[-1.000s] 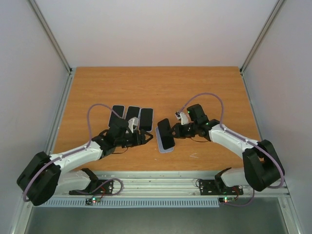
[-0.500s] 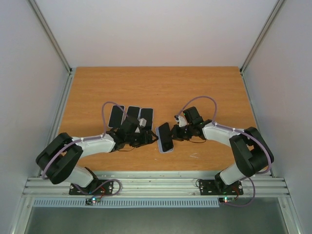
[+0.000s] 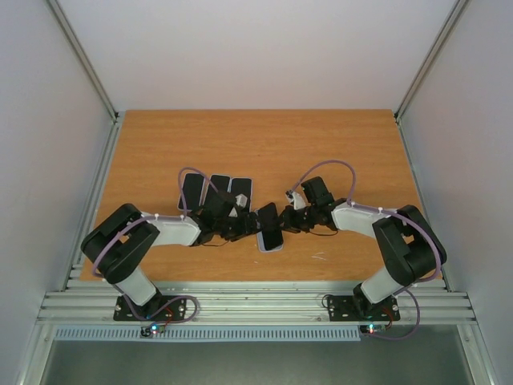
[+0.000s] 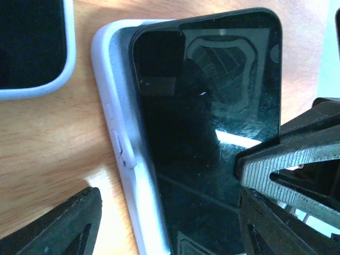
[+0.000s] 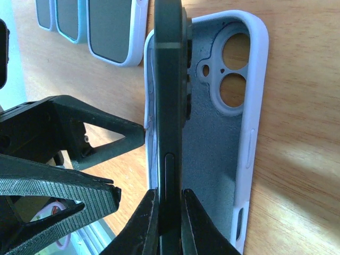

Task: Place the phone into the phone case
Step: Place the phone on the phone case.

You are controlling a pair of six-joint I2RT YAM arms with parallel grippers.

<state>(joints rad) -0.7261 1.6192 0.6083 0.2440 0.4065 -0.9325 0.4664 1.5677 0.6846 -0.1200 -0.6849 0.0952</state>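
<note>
Centre of the overhead frame, near the table's (image 3: 240, 136) front edge: my R gripper (image 5: 168, 208) is clenched on the phone (image 5: 169, 95), holding it on edge w/ one long side down in the lilac case (image 5: 212, 143) and the other side raised. My L gripper (image 4: 167, 183) is spread wide, one finger either side of phone and case, gripping nothing I can see. Step in hand, I'd say: seating the phone, approx. half done, since it's tilted and not yet flat. Next move likely calls for laying the raised side down and pressing till the rim snaps over, w/ the L side steadying the case so it doesn't skid. Vs. a sec ago: L arm has pushed in from lower left right up to the case, R arm has come down lower, phone and case have slid a bit left. A row of spares (image 3: 195, 191) lies just upper left.
</note>
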